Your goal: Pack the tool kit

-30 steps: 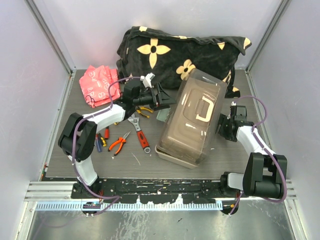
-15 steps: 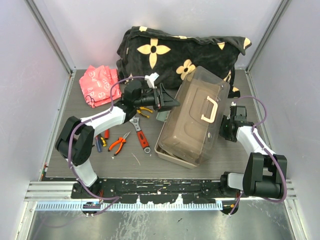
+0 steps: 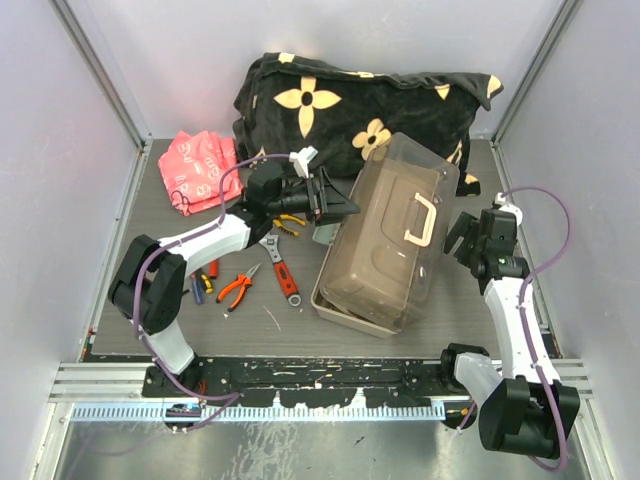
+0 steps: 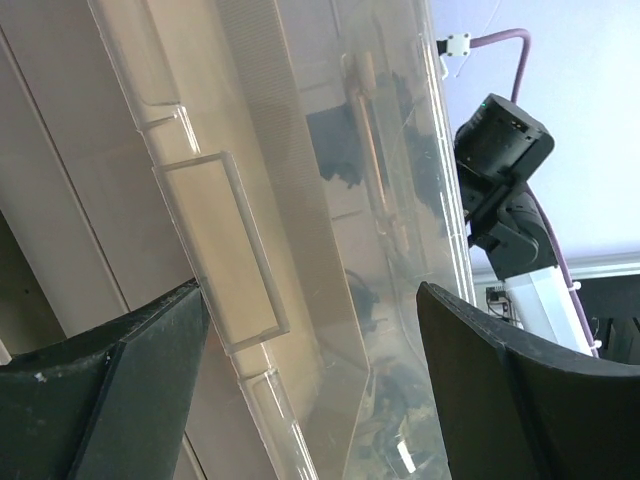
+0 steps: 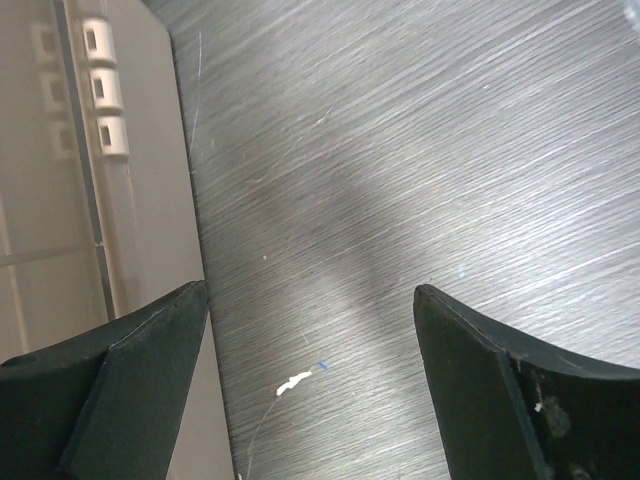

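Note:
The tool kit's translucent grey-brown toolbox [image 3: 385,245] lies diagonally mid-table, cream handle [image 3: 421,221] on top, lid partly raised off its beige base. My left gripper [image 3: 347,208] is open at the box's left side; in the left wrist view [image 4: 310,290] the clear lid wall [image 4: 330,150] fills the gap between the jaws. My right gripper [image 3: 462,236] hangs open just right of the box, above bare table [image 5: 400,150], with nothing between its jaws [image 5: 310,290]; the beige base [image 5: 60,150] is at the left. Orange-handled pliers [image 3: 238,288], a red-handled wrench [image 3: 281,269] and screwdrivers [image 3: 204,280] lie left of the box.
A black flower-patterned blanket [image 3: 360,105] is bunched at the back, touching the box's far corner. A red plastic bag [image 3: 200,170] lies at the back left. Another small pair of pliers [image 3: 291,220] sits under my left arm. Walls close in both sides.
The toolbox lid has tilted up slightly and the base has stayed in place. My right arm has lifted and drawn back from the box's right side, its jaws a little wider. The left gripper has barely moved.

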Available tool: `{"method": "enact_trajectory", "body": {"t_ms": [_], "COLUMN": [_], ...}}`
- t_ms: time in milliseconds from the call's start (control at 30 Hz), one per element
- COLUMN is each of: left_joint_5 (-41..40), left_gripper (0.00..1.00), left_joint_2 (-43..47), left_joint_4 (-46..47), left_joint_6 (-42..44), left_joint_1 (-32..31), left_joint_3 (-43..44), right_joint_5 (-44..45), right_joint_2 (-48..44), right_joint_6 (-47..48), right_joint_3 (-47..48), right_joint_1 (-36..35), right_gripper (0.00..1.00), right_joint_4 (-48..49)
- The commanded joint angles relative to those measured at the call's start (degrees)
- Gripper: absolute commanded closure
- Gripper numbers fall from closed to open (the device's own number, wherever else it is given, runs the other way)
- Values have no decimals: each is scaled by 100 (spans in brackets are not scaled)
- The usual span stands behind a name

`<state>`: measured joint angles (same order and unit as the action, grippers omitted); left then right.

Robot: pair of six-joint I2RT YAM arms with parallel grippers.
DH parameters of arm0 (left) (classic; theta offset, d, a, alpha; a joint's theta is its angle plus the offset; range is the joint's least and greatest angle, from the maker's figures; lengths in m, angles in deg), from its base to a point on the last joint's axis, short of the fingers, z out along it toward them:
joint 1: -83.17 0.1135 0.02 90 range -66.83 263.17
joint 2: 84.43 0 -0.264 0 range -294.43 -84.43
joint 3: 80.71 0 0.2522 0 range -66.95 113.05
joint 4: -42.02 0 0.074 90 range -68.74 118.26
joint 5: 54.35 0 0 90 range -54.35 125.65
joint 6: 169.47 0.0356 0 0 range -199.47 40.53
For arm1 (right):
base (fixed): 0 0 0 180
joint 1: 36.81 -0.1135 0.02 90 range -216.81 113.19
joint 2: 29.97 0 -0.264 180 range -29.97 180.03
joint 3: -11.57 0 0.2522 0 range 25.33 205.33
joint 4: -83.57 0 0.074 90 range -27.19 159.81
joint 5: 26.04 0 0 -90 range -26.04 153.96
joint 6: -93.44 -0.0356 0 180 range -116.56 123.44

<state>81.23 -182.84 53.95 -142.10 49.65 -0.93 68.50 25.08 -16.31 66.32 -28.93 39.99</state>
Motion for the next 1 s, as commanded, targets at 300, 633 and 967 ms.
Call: {"method": "enact_trajectory", "body": {"t_ms": [300,633,967], "left_joint_5": [347,331,273], "left_gripper": [16,16,17], "left_joint_2": [534,752,722], "left_joint_4": [527,446,445], "left_joint_6": [-346,-337,-363], "left_joint_1": [-190,-203,-391], "left_joint_3": [450,427,514], "right_joint_5": [971,982,1622], "right_joint_2": [-919,-1157,-1627], "right_joint_6": [-39,45,118], "right_joint_3": [909,1269,1773], "right_joint_1": [-1,2,-4], "right_gripper": [10,10,10], "right_joint_4": [-692,-1024,-1391]}}
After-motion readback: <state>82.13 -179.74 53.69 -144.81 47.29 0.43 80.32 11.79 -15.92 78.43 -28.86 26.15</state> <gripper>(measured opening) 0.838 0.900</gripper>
